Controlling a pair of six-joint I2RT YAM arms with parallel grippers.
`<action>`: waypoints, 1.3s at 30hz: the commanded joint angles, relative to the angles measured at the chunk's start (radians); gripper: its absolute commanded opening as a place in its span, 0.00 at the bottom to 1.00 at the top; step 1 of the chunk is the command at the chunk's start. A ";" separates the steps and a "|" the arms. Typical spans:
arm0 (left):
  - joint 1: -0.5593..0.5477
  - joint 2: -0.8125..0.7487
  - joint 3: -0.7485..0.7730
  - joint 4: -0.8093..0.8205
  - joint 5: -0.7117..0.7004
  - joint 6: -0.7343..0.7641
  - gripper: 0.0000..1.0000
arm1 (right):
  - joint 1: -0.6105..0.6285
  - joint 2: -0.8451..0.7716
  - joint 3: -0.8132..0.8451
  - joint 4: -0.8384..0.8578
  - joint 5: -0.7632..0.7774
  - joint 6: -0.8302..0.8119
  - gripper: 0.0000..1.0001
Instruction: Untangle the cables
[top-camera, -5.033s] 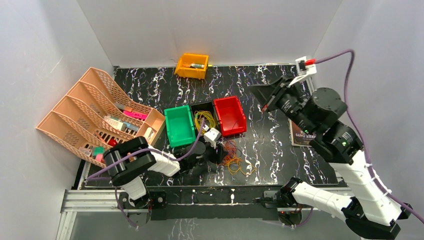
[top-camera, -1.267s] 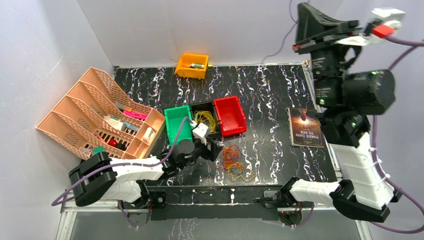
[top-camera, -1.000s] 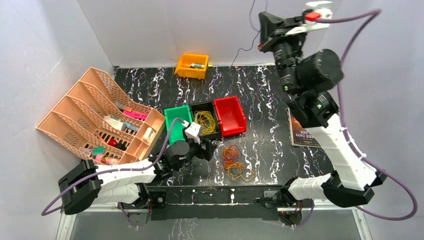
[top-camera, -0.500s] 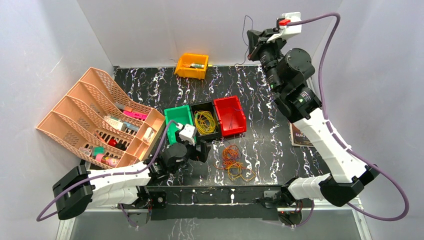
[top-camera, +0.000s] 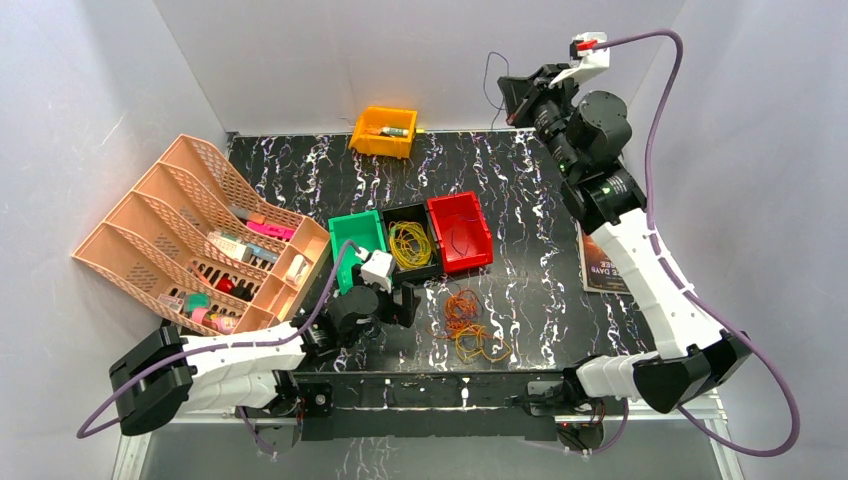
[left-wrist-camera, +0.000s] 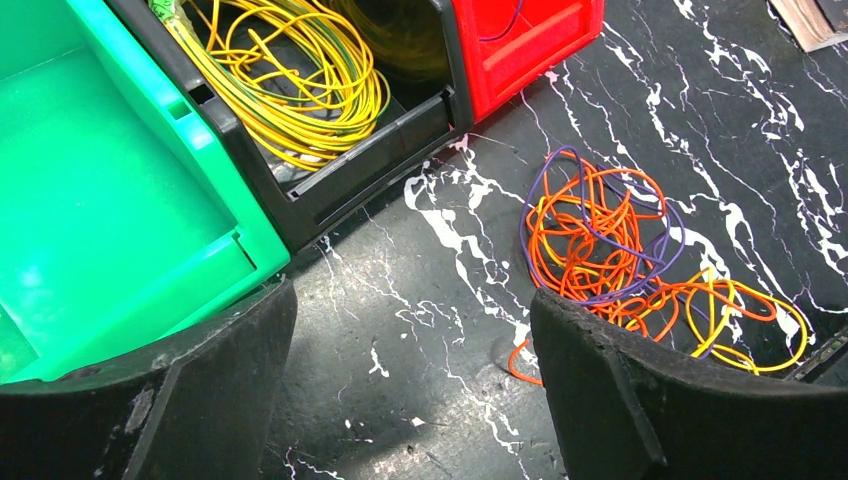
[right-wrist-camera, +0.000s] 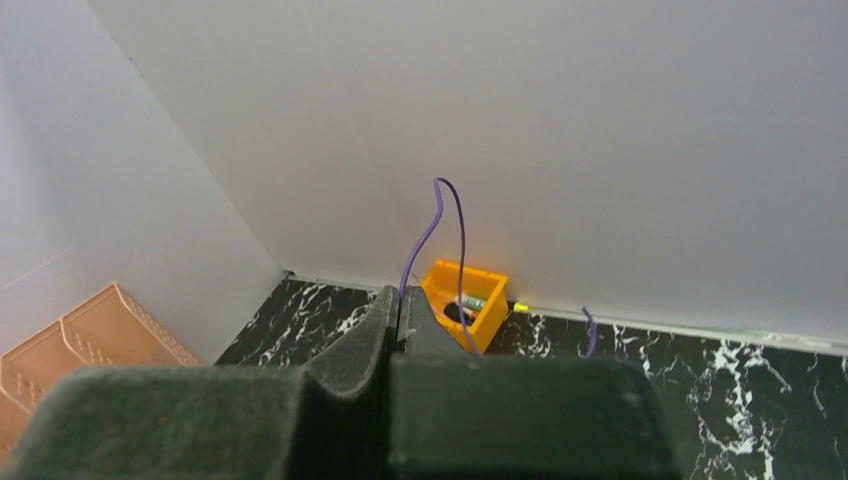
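Note:
A tangle of orange, purple and yellow cables (top-camera: 465, 325) lies on the black marble table in front of the bins, and it shows in the left wrist view too (left-wrist-camera: 600, 250). A coil of yellow cables (left-wrist-camera: 290, 80) fills the black bin (top-camera: 408, 243). My left gripper (top-camera: 402, 303) hovers low and open over bare table just left of the tangle, with nothing between its fingers (left-wrist-camera: 680, 400). My right gripper (top-camera: 510, 95) is raised near the back wall, shut on a thin purple cable (right-wrist-camera: 445, 215) that loops up from its tips (right-wrist-camera: 398, 305).
A green bin (top-camera: 358, 250) and a red bin (top-camera: 460, 230) flank the black one; a purple strand lies in the red bin. A small orange bin (top-camera: 383, 130) stands at the back wall, a peach file rack (top-camera: 190, 230) at left, and a book (top-camera: 600, 265) at right.
The right arm has swung down and leftward from high up, still pinching the purple cable. The left gripper has drawn back slightly to the left and opened much wider.

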 joint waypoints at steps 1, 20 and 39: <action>-0.004 0.005 0.032 0.005 -0.011 -0.004 0.85 | -0.042 -0.010 -0.034 0.052 -0.110 0.105 0.00; -0.004 0.075 0.124 -0.111 -0.047 -0.040 0.89 | -0.049 -0.098 -0.363 0.029 -0.020 0.130 0.00; -0.003 0.150 0.242 -0.262 -0.039 -0.040 0.90 | -0.050 -0.107 -0.562 -0.018 -0.246 0.107 0.00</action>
